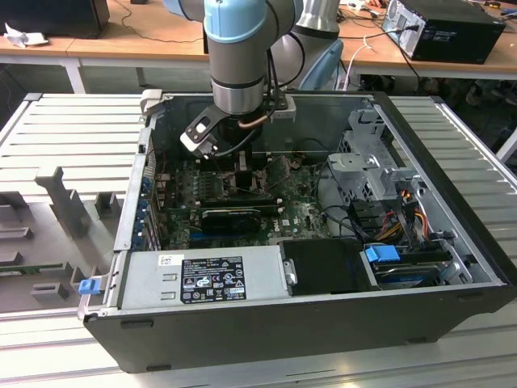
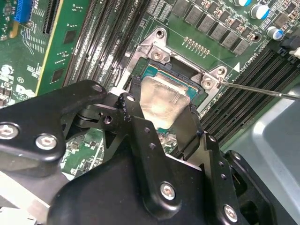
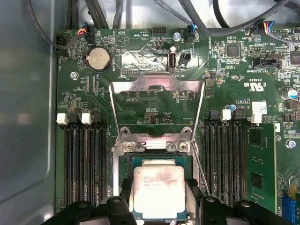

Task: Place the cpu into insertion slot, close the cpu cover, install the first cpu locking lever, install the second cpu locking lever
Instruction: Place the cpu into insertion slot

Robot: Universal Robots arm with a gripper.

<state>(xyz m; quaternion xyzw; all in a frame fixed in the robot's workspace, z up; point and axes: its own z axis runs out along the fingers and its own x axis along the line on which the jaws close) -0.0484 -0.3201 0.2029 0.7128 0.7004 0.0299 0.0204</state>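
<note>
Slatted grey table (image 1: 48, 121), one open case (image 1: 323, 323), one green board (image 3: 101, 101) inside. We logged:
- One gripper (image 3: 159, 199), its fingers (image 3: 123, 196) clamped on two opposite edges of the cpu.
- One cpu (image 3: 158, 185), flat and near-square with no marked long axis, lying between the fingers.
- One slot (image 3: 159, 158), directly beneath the cpu and squared to it. We could not tell whether the cpu was seated.
- One cover (image 3: 157, 85), standing open beyond the fingertips, clear of the cpu.
- One lever (image 3: 200, 164), just outside one finger.
</note>
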